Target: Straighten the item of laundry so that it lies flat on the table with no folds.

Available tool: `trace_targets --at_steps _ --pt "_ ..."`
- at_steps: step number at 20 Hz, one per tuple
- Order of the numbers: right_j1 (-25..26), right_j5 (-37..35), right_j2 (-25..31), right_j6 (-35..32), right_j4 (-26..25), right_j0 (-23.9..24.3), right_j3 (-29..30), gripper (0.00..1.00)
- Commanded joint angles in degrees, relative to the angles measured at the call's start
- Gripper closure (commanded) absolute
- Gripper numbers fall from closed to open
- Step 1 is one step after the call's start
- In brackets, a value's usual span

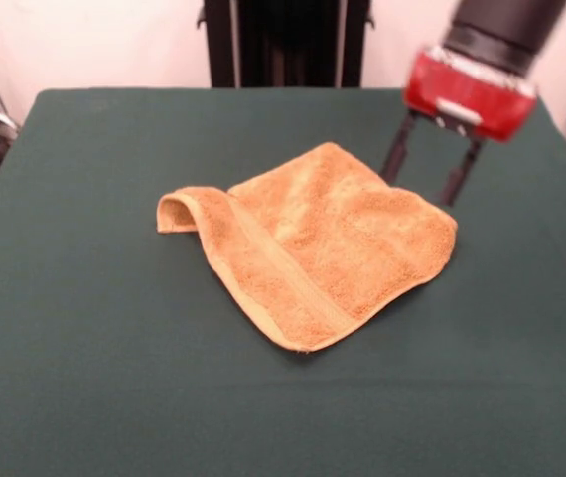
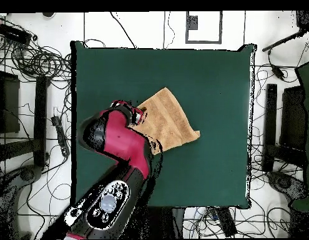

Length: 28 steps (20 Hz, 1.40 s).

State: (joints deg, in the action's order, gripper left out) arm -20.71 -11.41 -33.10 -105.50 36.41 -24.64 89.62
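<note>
Towel (image 1: 323,243) corner curled, gripper (image 1: 424,171) beside.

Nubby orange terry towel (image 1: 328,243) with smooth woven band lies on matt green cloth table (image 1: 84,328).

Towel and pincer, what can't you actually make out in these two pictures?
- Overhead view: the arm covers the towel's edge nearest the robot, and the pincer itself.
- Front view: the towel's curled corner hides whatever lies beneath it; no white tag shows.
- Front view: the pincer is open, its tips behind the towel's far edge; contact unclear.
</note>
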Motion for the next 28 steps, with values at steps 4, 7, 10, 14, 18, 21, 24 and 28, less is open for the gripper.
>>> trace_targets --at_steps 4,7,10,14,18,21,24,28 --pt "-17.83 0.04 25.63 5.14 -11.71 16.13 23.24 0.0" --pt "-15.84 0.53 23.15 1.63 -16.27 14.79 22.63 0.0" --pt "-10.94 1.41 14.27 -5.2 -18.61 6.65 18.77 0.0" --pt "-6.76 0.61 9.96 -10.81 -18.43 1.74 17.44 0.0" --pt "-6.4 3.71 11.38 -11.92 -18.93 2.7 19.76 0.0" --pt "-5.2 6.45 11.62 -12.15 -19.18 3.32 20.43 0.0" --pt "-4.9 8.34 12.28 -12.05 -19.69 4.52 21.29 0.0" --pt "-6.44 11.2 17.44 -9.36 -23.0 10.86 23.58 0.0"
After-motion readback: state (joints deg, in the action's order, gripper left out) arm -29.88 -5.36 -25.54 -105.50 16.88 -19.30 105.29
